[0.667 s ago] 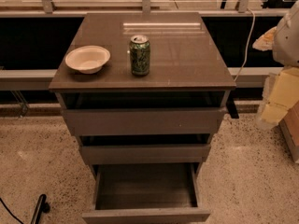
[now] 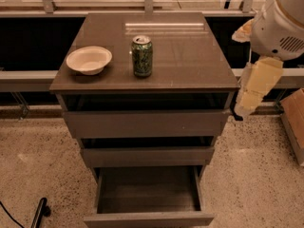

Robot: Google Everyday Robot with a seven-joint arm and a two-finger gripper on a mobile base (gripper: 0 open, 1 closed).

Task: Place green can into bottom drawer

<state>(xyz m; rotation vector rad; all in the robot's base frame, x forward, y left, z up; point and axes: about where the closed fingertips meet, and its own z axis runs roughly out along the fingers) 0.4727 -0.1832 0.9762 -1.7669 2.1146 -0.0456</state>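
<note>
The green can (image 2: 142,56) stands upright near the middle of the cabinet top (image 2: 190,56), to the right of a cream bowl (image 2: 89,60). The bottom drawer (image 2: 148,194) is pulled out, and its inside shows nothing in it. My gripper (image 2: 246,103) hangs at the end of the cream arm, off the cabinet's right edge well above the height of its top. It is well to the right of the can and touches nothing that I can see.
The two upper drawers (image 2: 146,123) are slightly ajar. A rail and glass wall (image 2: 147,1) run behind the cabinet. A wooden box (image 2: 294,122) stands at the right on the speckled floor. A black cable and a wheel (image 2: 40,213) lie at the lower left.
My arm has moved left, closer to the cabinet's right side. The can, the bowl and the drawers have not moved.
</note>
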